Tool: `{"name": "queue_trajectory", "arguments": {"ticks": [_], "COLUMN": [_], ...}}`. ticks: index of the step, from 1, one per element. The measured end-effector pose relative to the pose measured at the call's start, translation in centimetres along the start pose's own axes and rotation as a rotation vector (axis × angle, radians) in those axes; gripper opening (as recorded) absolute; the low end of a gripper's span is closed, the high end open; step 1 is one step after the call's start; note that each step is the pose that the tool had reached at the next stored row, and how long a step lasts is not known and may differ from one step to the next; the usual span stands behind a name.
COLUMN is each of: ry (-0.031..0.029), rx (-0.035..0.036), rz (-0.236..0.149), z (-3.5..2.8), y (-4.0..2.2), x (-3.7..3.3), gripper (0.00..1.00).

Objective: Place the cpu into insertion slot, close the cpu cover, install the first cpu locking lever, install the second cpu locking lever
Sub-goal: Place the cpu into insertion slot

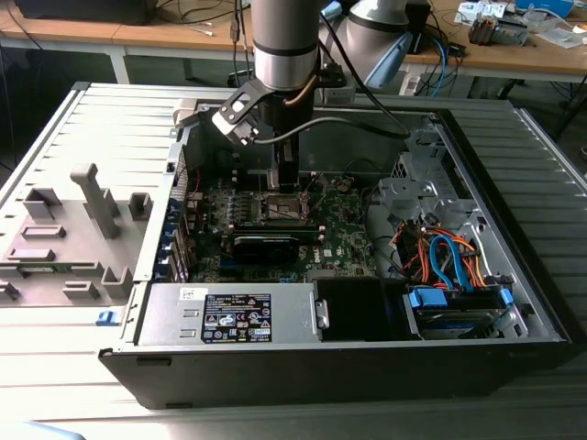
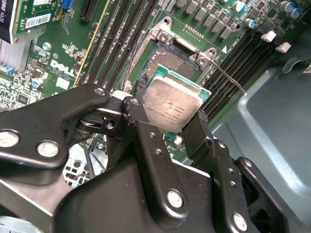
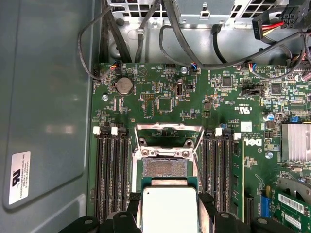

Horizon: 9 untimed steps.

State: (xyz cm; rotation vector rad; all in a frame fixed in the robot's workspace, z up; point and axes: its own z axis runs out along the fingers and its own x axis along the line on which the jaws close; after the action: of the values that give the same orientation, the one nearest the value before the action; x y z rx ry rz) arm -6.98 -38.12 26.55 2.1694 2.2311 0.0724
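A single robot arm reaches down into an open computer case lying on its side, its gripper lowered over the green motherboard. In both wrist views the gripper is about half open on one cpu, its two black fingers pressing on opposite edges of the silvery chip. The cpu is not seated; it hangs just beside and partly in front of the one insertion slot, whose brownish-gold contact field lies uncovered. In the first wrist view the cpu cover, a thin metal frame, is swung open at the far side of the socket (green board shows through its window). One thin locking lever juts out from the socket, unlatched. Eight long black memory slots flank the socket, four on either side. One coin battery sits farther up the board.
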Motion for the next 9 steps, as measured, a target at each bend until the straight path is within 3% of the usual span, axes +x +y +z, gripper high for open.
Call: {"name": "queue_trajectory", "arguments": {"ticks": [9], "ry": [0.0], "rx": [0.0], "rz": [0.0], "z": [0.16], "y": [-0.01], "x": [0.0], "gripper": [0.55]}}
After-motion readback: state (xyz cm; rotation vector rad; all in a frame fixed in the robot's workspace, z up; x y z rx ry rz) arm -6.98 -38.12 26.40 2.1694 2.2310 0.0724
